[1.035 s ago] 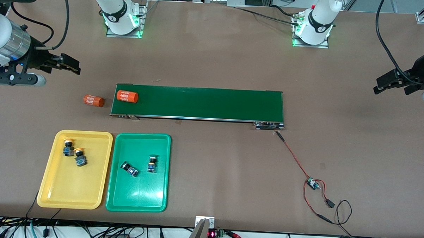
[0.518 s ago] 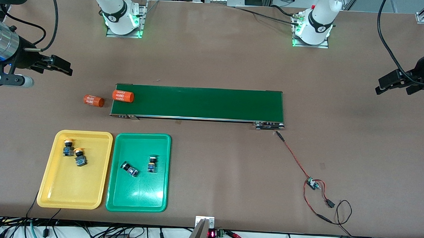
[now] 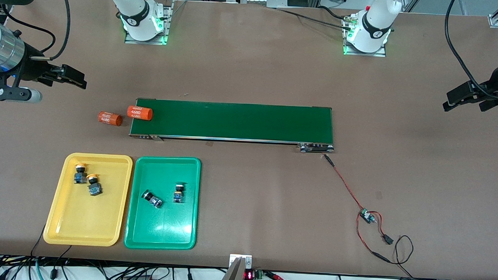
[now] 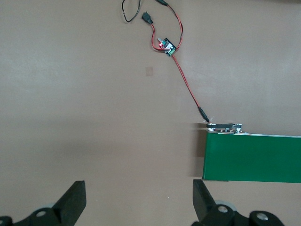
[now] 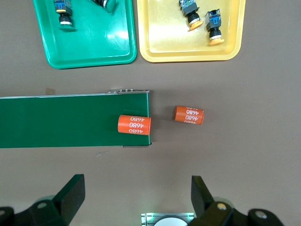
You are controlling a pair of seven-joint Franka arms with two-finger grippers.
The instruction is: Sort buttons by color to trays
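**Brown table, buttons sorted**

Brown tabletop (image 3: 251, 73) holds the yellow tray (image 3: 63, 229) with two yellow-capped buttons (image 3: 86, 179) and, beside it, the green tray (image 3: 163, 232) with two green-capped buttons (image 3: 164, 196). Right gripper (image 3: 75, 78) and left gripper (image 3: 455, 99) hang spread and empty above bare table at their own ends.

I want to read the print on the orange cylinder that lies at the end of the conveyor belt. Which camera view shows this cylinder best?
The right wrist view: the orange cylinder is large there, its "4680" print legible, at the conveyor belt's end. The front view shows it smaller. The left wrist view shows only the belt's other end, no cylinder.
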